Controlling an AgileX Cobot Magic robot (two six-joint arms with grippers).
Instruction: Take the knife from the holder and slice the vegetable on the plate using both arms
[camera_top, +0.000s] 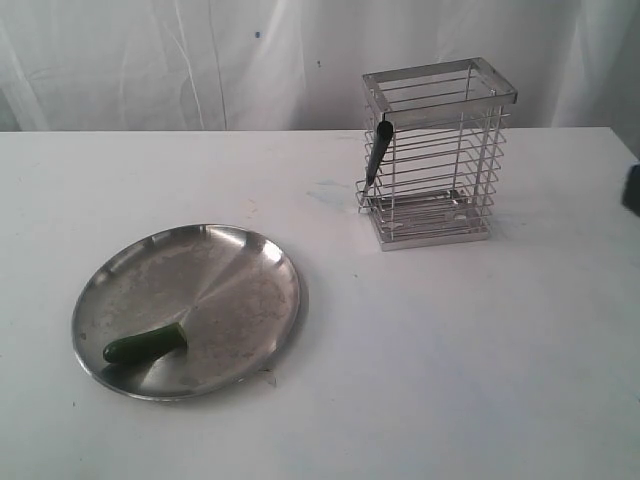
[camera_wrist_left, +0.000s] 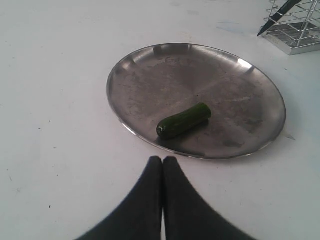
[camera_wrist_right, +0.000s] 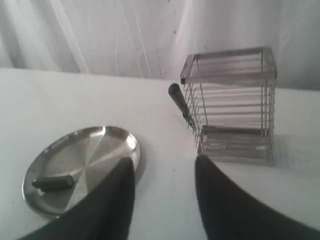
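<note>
The knife (camera_top: 378, 150) leans against the left side of the steel wire holder (camera_top: 440, 150), black handle up; it also shows in the right wrist view as knife (camera_wrist_right: 179, 102) beside the holder (camera_wrist_right: 232, 105). A dark green vegetable (camera_top: 146, 346) lies on the round steel plate (camera_top: 230, 280) at the front left. My left gripper (camera_wrist_left: 162, 160) is shut and empty, hovering over the table just short of the plate (camera_wrist_left: 240, 100) and the vegetable (camera_wrist_left: 183, 121). My right gripper (camera_wrist_right: 164, 162) is open and empty, off to the right of the plate (camera_wrist_right: 115, 142) and the holder.
A white table (camera_top: 450, 350) carries everything, with a white curtain (camera_top: 200, 60) behind it. A dark part of the right arm (camera_top: 632, 190) shows at the right edge of the exterior view.
</note>
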